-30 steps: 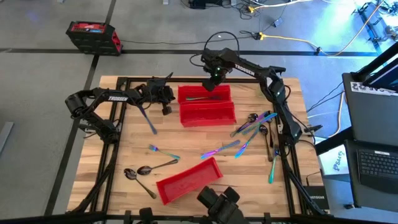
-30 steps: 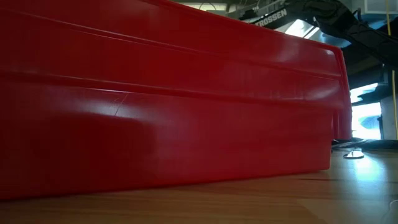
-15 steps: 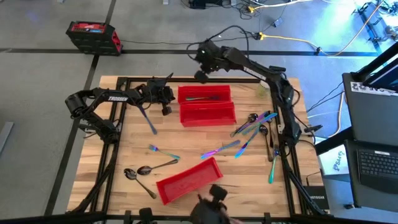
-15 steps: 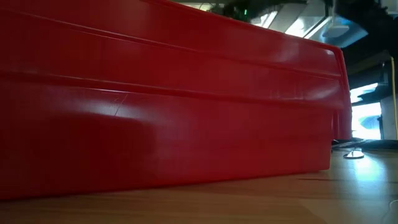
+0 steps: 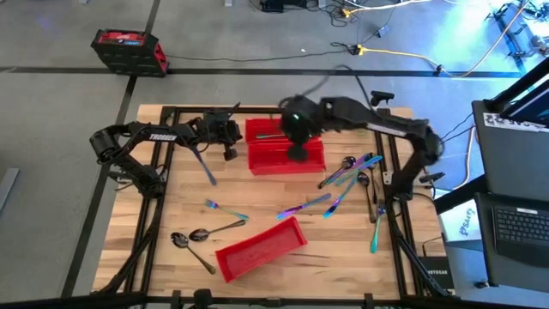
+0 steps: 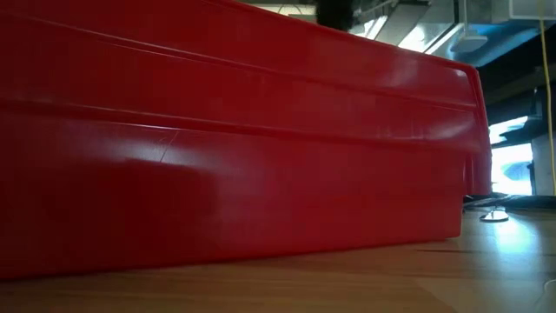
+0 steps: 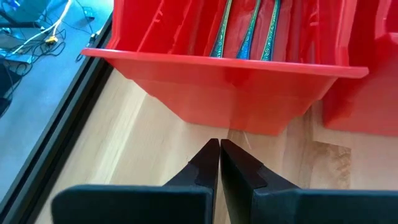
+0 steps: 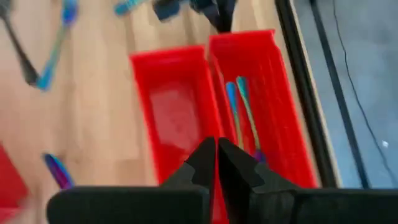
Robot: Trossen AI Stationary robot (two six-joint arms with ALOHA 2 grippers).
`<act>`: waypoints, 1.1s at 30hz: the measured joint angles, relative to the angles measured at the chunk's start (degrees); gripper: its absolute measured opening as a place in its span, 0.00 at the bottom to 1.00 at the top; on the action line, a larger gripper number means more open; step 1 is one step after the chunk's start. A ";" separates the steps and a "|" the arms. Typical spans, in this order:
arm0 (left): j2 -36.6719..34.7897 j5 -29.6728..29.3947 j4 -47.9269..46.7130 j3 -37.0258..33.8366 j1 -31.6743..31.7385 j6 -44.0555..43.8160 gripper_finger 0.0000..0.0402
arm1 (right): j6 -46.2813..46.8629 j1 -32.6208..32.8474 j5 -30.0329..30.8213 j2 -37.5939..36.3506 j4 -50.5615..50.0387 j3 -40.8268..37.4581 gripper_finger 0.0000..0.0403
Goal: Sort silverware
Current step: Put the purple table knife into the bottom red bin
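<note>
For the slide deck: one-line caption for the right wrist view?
Right gripper, shut and empty, above two red bins; iridescent utensils lie in one bin.

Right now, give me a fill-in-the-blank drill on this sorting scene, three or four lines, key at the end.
1. The number of red bins on the table is ___.
2. The right gripper hovers over the two side-by-side bins with its fingers ___.
3. The left gripper is shut and holds ___.
4. The bin nearest the table's far edge contains ___.

Missing words: three; shut; nothing; silverware
</note>
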 joint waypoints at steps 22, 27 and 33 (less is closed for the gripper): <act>-12.55 -2.38 1.70 0.02 -16.96 6.24 0.00 | 9.86 10.69 -2.21 -30.20 49.15 -63.21 0.14; -12.57 -5.96 4.15 0.02 -21.05 4.31 0.00 | 6.89 12.17 -0.67 -29.99 47.96 -63.40 0.20; -10.16 0.91 4.67 0.02 -25.44 5.47 0.00 | 3.01 15.59 -1.13 -28.57 42.07 -63.48 0.20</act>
